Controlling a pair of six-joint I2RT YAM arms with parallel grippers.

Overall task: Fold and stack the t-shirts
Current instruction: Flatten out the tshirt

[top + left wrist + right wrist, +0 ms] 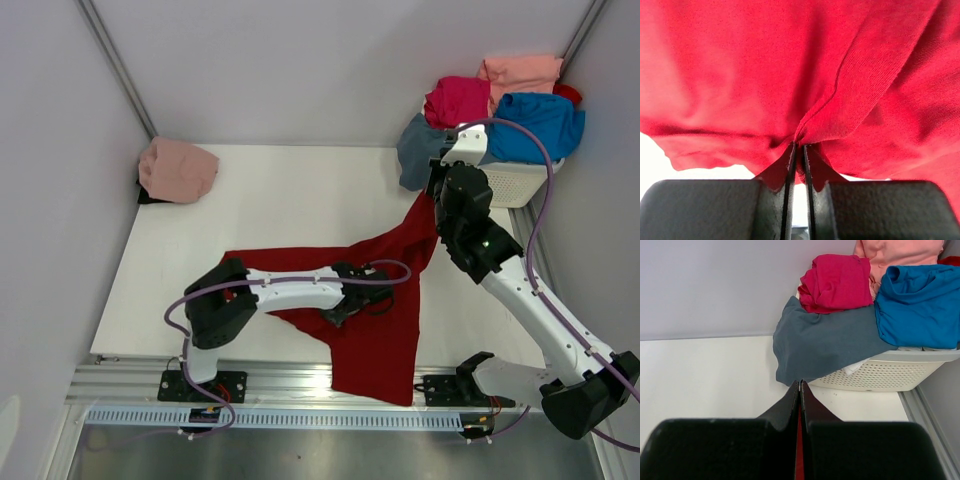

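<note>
Top external view: dark red t-shirt (385,330) lay spread across the near-middle of the table (280,190), near hem hanging over the front edge onto the rail. One corner was pulled up toward the far right, rising off the surface to the right gripper (436,196).

Left gripper (352,300) sat low over the middle of the cloth. Left wrist view: fingers (785,200) were almost together, with a bunched fold of the red cloth pinched between the tips, creases fanning out from the pinch. White table showed under the cloth edge at lower left.

Right wrist view: right gripper (799,386) was pressed together, a thin strip of red cloth showing in the slit between the fingers, so it was pinching that raised corner.

Other shirts:
- dusty pink t-shirt (178,170) was bunched at the far-left corner of the table, well apart from the red one.
- white lattice basket (520,185) sat at the far right, holding the magenta t-shirt (458,100), salmon t-shirt (520,70) and bright blue t-shirt (540,125) piled on top.
- slate grey-blue t-shirt (420,150) was draped over the basket's left rim, hanging down its side.
</note>
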